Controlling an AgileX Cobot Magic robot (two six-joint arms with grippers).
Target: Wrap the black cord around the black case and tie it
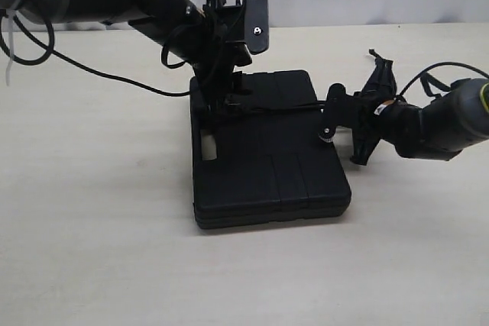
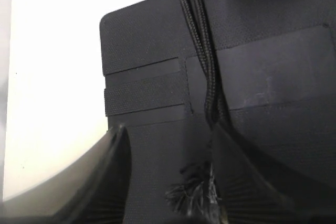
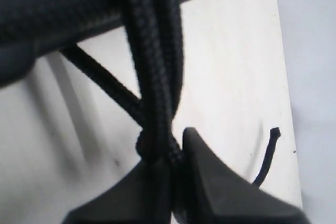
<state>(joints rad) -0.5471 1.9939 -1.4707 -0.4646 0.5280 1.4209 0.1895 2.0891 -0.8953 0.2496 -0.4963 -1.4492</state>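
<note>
Right tool is clenched on the black cord, holding it taut across the black case, which lies between both tools. Left tool looks released, the frayed knot sitting loose between its fingers, so a harder tug could slide that end free. Only the left wrist view shows this; the exterior view hides it.

We see the black case lying flat, matte and ribbed, with its handle slot at the left in the exterior view. The black cord, braided and doubled, stretches taut across the case's far end (its frayed knot sits over the lid).
</note>
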